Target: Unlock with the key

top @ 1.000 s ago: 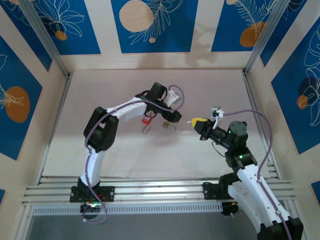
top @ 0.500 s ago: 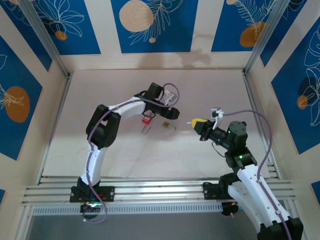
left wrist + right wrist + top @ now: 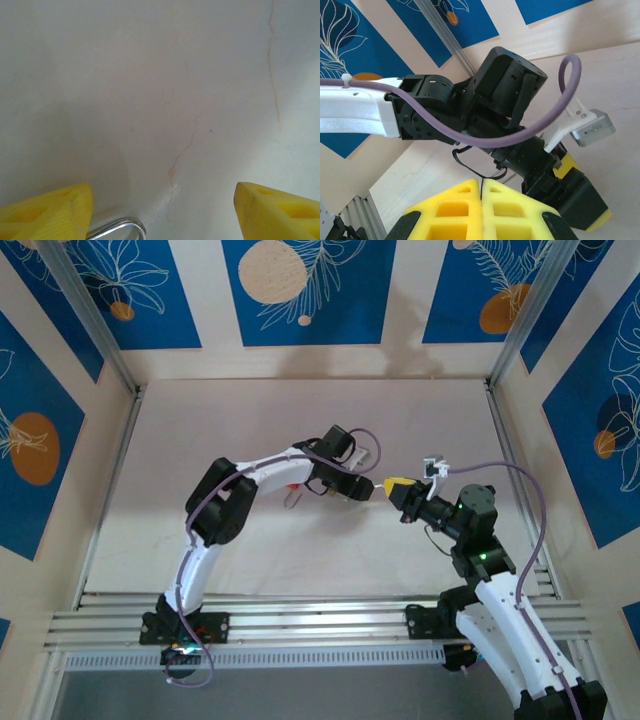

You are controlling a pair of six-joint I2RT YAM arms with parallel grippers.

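My left gripper (image 3: 358,488) reaches right across the table, its tip close to my right gripper (image 3: 388,483). In the left wrist view the left gripper (image 3: 162,215) is open, its yellow fingers (image 3: 45,210) wide apart over the white table. The curved steel shackle (image 3: 117,227) of a padlock shows at the bottom edge between them, nearer the left finger; the lock's body is hidden. My right gripper (image 3: 481,200) is shut, pointing at the left arm's wrist. A thin dark sliver, the key (image 3: 481,182) seen edge-on, sticks out of the seam between its fingertips.
A red padlock (image 3: 292,482) lies partly under the left forearm. Panelled walls with metal posts (image 3: 100,330) close the table at the back and sides. A rail (image 3: 300,620) runs along the near edge. A purple cable (image 3: 540,125) loops off the left wrist.
The left arm has come down at the brass padlock's spot beside the right gripper, and its jaws have narrowed a little. The right arm has not moved.
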